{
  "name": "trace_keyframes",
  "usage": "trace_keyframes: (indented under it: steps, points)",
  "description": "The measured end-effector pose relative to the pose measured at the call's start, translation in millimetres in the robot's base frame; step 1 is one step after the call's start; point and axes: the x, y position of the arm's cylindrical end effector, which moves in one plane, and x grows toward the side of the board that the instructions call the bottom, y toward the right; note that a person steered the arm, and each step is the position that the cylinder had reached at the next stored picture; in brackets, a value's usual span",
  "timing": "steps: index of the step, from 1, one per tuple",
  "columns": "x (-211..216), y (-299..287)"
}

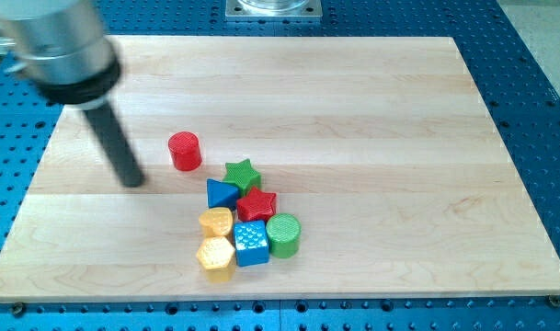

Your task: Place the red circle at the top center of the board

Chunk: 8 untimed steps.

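Observation:
The red circle is a short red cylinder standing alone on the wooden board, left of centre. My tip rests on the board to the left of it and slightly lower in the view, a short gap apart. The dark rod rises up and to the left into the arm's grey end at the view's top left. The red circle touches no other block.
A cluster sits below and right of the red circle: green star, blue triangle, red star, yellow block, blue cube, green cylinder, yellow hexagon. A metal mount stands at the board's top centre.

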Motion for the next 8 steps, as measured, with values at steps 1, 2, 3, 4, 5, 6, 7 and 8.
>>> trace_keyframes:
  steps: [1, 2, 3, 4, 5, 6, 7, 8]
  points:
    - [-70.9, 48.1]
    - [-70.6, 69.7]
    - [-45.6, 17.8]
    - [13.4, 60.5]
    - [-44.2, 102.3]
    - [-94.5, 105.3]
    - [-30.1, 114.9]
    - [-25.2, 60.5]
